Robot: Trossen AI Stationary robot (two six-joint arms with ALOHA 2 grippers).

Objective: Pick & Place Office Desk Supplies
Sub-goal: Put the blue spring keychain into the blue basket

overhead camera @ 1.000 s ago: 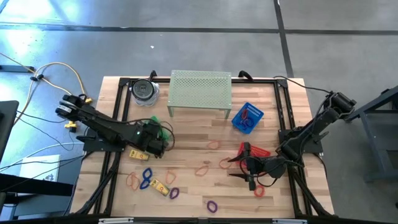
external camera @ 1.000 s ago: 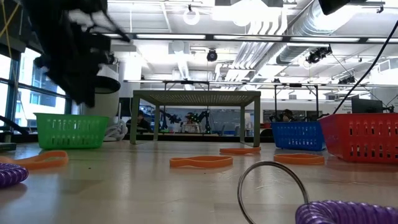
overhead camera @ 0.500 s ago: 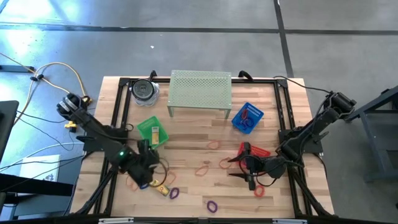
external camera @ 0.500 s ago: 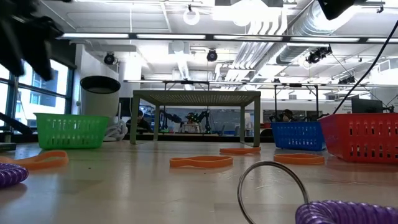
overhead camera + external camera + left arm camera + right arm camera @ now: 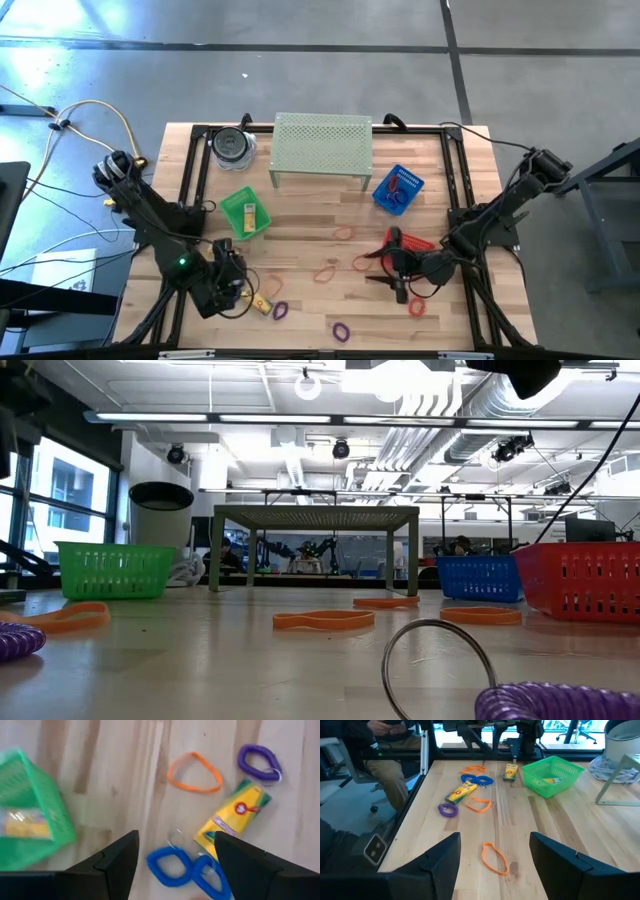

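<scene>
Directly ahead of left gripper point(image 5: 175, 851), fingers apart, empty: blue loops point(image 5: 187, 870) and yellow box point(image 5: 231, 816) on wooden table point(image 5: 320, 225). Right gripper point(image 5: 392, 268) spread, waiting beside red basket point(image 5: 585, 580). Workshop behind.

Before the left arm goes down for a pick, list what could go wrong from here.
1. The left gripper, open, hangs over two linked blue loops touching the yellow crayon box; closing may catch both.
2. The blue loops are joined, so lifting one may drag the other.
3. The green basket already holds a yellow box; a careless drop could land on the rim.
</scene>
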